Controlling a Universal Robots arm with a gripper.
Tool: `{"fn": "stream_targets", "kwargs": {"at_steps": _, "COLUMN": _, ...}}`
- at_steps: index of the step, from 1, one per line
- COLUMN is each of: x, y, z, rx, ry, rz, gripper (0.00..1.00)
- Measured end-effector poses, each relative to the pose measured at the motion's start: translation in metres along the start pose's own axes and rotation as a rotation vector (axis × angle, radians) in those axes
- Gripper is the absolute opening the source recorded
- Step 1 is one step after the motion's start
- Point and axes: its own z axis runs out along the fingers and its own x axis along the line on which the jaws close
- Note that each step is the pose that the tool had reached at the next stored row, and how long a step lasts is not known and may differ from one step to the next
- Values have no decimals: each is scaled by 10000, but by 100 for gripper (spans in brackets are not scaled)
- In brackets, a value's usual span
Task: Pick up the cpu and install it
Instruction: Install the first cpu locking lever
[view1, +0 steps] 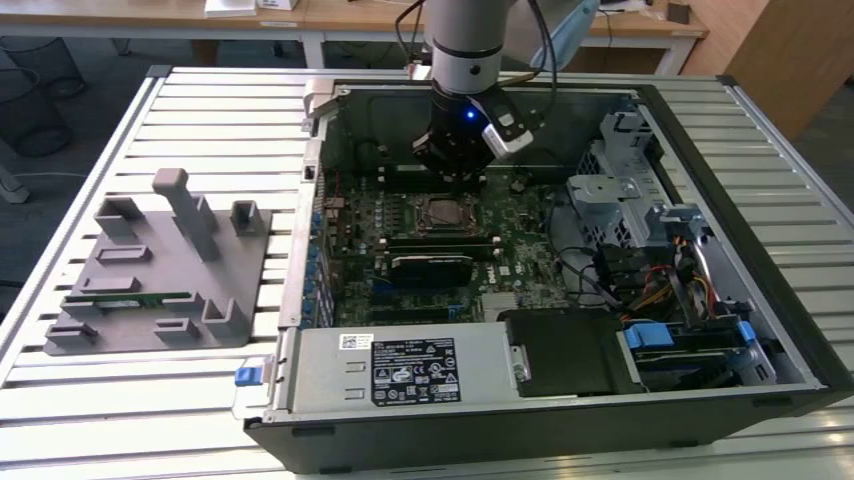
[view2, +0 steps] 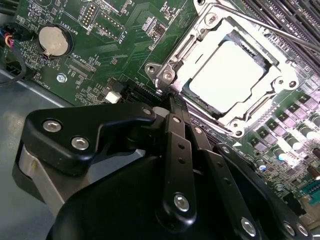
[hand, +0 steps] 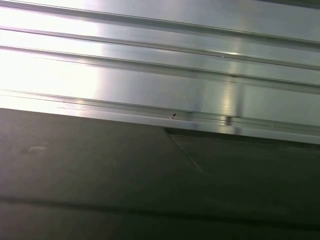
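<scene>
Slatted metal counter (view1: 200, 90) carries an opened computer case (view1: 747, 200). Cpu (view2: 227, 75) sits inside the socket frame (view2: 172, 67) on the motherboard (view1: 514, 255). Gripper (view1: 458, 180) hovers just beside the socket, clenched, grasping nothing.

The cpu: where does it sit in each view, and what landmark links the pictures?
Exterior view: the cpu lies in the socket at the middle of the green board, just below the gripper.
Second wrist view: the cpu is the pale square inside the metal frame, beyond the closed fingers.
First wrist view: ribbed metal and a dark surface, no cpu.
Shared landmark: the metal frame around the socket.
</scene>
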Motion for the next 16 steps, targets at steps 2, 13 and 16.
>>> {"fn": "stream_targets", "kwargs": {"at_steps": 2, "x": 0, "y": 0, "z": -2, "rx": -2, "ry": 2, "rz": 0, "gripper": 11}}
{"fn": "stream_targets", "kwargs": {"at_steps": 13, "x": -2, "y": 0, "z": -36, "rx": 1, "ry": 14, "rz": -1, "gripper": 11}}
{"fn": "stream_targets", "kwargs": {"at_steps": 16, "x": -4, "y": 0, "z": -25, "rx": 26, "ry": 16, "rz": -2, "gripper": 11}}
